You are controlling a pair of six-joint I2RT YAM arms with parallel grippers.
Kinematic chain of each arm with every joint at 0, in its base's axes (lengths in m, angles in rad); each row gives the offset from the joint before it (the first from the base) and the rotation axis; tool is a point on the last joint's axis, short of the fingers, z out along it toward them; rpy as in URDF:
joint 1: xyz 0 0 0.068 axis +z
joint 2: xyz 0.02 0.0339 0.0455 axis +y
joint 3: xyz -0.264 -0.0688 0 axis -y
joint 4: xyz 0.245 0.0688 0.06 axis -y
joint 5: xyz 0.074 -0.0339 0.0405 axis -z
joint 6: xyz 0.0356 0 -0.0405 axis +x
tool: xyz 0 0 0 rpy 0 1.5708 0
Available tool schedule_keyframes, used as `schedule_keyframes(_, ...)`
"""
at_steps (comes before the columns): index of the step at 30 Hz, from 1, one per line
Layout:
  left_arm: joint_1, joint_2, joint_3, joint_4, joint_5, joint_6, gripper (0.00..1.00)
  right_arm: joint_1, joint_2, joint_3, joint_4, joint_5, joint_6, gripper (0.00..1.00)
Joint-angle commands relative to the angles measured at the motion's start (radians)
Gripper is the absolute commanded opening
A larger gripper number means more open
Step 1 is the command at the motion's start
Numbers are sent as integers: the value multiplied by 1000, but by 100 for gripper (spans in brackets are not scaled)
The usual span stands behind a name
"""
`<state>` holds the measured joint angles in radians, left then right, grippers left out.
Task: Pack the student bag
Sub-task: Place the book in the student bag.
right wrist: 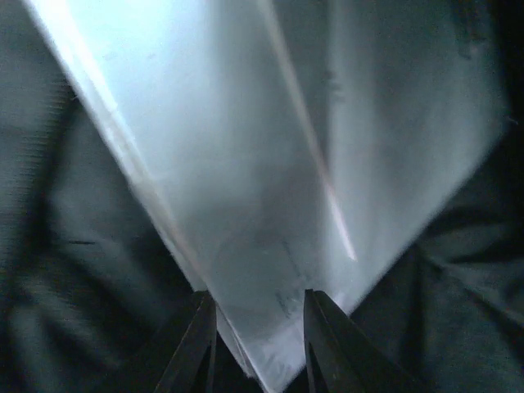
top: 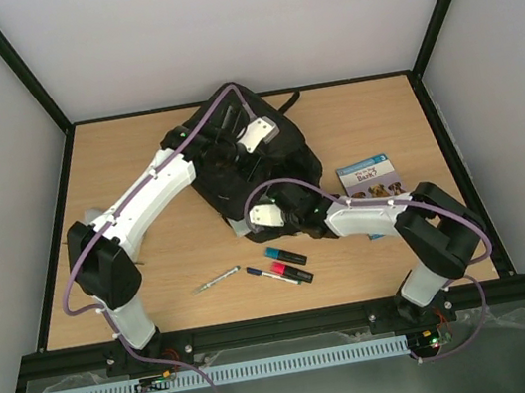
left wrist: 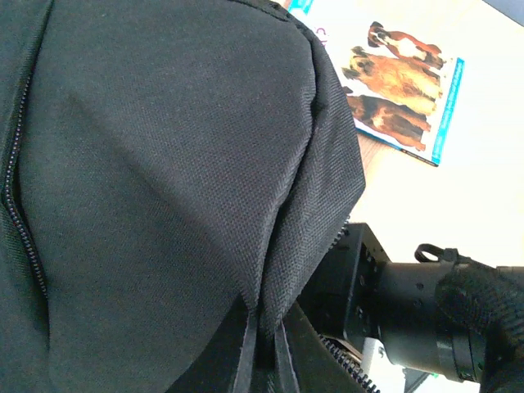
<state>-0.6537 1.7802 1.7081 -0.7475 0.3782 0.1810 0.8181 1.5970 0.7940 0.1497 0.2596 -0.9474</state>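
Observation:
The black student bag (top: 292,159) lies at the middle back of the table. My left gripper (top: 247,154) is over its top and is shut on a fold of its fabric; the left wrist view shows the pinched fold (left wrist: 266,352) and the bag's cloth (left wrist: 164,164). My right gripper (top: 251,220) is at the bag's near edge. In the right wrist view it (right wrist: 258,327) is partly open over something pale and flat, with dark bag fabric (right wrist: 49,246) all around.
A book with dogs on its cover (top: 370,176) lies right of the bag and shows in the left wrist view (left wrist: 401,74). Two markers (top: 285,255) (top: 294,273) and two pens (top: 216,280) (top: 261,272) lie near the front. My right arm (left wrist: 426,311) is close beside the bag.

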Motion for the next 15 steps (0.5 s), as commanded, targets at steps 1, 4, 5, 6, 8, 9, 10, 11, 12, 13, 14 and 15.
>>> schedule_keyframes(1,-9,-33,-6,36,99,18,2,-32,-1,72,213,93,106,31)
schedule_keyframes(4,-9,-27,-13,38,100,15,2,-61,19,64,252,113,150,32)
schedule_keyframes(5,-9,-25,-18,41,95,11,2,-67,24,60,245,116,164,34)
schedule_keyframes(6,-9,-25,-23,47,85,6,2,-73,23,63,209,106,186,36)
schedule_keyframes(8,-9,-25,-36,58,56,-2,2,-79,-10,62,71,20,216,42)
schedule_keyframes(9,-9,-26,-41,62,29,-6,2,-79,-44,45,21,-27,224,45)
schedule_keyframes(10,-9,-26,-47,66,8,-9,2,-79,-87,28,-45,-81,226,47)
schedule_keyframes(11,-9,-25,-51,70,-11,-11,2,-79,-156,16,-126,-153,219,49)
schedule_keyframes(12,-9,-25,-56,72,-33,-15,2,-79,-212,3,-199,-209,218,50)
schedule_keyframes(13,-9,-26,-63,75,-58,-18,2,-79,-269,-11,-259,-254,222,51)
schedule_keyframes(14,-9,-27,-71,80,-76,-21,2,-81,-324,-17,-322,-306,222,51)
schedule_keyframes(15,-9,-29,-81,84,-96,-23,2,-85,-373,-22,-383,-343,221,51)
